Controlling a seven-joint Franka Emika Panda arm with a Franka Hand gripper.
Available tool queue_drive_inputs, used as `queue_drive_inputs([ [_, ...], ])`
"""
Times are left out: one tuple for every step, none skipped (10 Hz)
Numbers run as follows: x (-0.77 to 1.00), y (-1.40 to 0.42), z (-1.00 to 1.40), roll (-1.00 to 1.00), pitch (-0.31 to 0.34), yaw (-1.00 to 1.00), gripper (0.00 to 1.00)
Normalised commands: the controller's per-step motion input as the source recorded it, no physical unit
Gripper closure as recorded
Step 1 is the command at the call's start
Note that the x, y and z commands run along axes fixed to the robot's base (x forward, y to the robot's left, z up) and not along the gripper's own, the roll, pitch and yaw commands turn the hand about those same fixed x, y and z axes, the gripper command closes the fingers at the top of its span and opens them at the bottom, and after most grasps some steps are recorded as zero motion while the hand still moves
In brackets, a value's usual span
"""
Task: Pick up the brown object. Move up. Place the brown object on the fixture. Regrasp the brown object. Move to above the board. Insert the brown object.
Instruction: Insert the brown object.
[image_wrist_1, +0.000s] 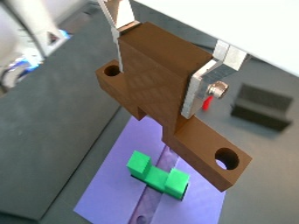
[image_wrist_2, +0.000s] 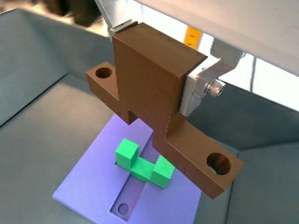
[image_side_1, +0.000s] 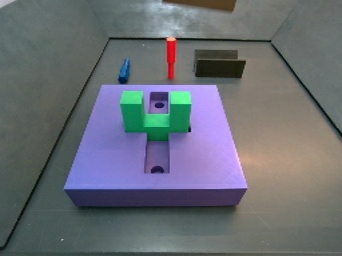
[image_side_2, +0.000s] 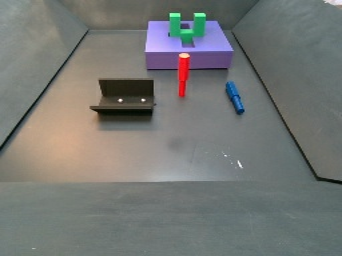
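My gripper (image_wrist_1: 160, 61) is shut on the brown object (image_wrist_1: 158, 83), with a silver finger on each side of its upright block, as both wrist views show (image_wrist_2: 158, 57). The object (image_wrist_2: 146, 87) has a crossbar with a round hole at each end. It hangs high above the lilac board (image_wrist_1: 111, 188), over the green U-shaped block (image_wrist_1: 158, 173) and the central slot. In a side view only a brown corner (image_side_1: 207, 3) shows at the top edge, above the board (image_side_1: 201, 160). The dark fixture (image_side_1: 219, 65) stands beyond the board and has nothing on it.
A red peg (image_side_1: 171, 55) stands upright and a blue peg (image_side_1: 123, 70) lies on the floor on the other side of the red peg from the fixture (image_side_2: 124, 97). Grey walls enclose the floor on all sides. The board (image_side_2: 167, 55) sits near one wall.
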Motion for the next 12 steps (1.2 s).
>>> queue_drive_inputs([
  [-0.10, -0.19, -0.52, -0.01, -0.269, -0.70, 1.00],
  [0.00, -0.26, -0.52, 0.06, -0.209, -0.70, 1.00],
  [0.00, -0.32, -0.50, 0.22, -0.169, -0.67, 1.00],
  [0.00, -0.36, -0.38, 0.42, -0.091, -0.58, 1.00],
  [0.00, -0.25, -0.28, 0.35, 0.000, -0.68, 1.00],
  [0.00, -0.07, -0.17, 0.21, 0.039, -0.82, 1.00],
  [0.00, 0.00, -0.13, 0.05, 0.089, -0.88, 1.00],
  [0.02, 0.00, -0.11, 0.00, 0.130, -0.85, 1.00],
  [0.09, 0.00, -0.09, -0.08, 0.137, -0.84, 1.00],
  [0.15, 0.00, -0.09, -0.09, 0.114, -0.82, 1.00],
  [0.24, 0.00, -0.16, -0.10, 0.073, -0.80, 1.00],
  [0.32, 0.00, -0.22, -0.08, 0.067, -0.73, 1.00],
])
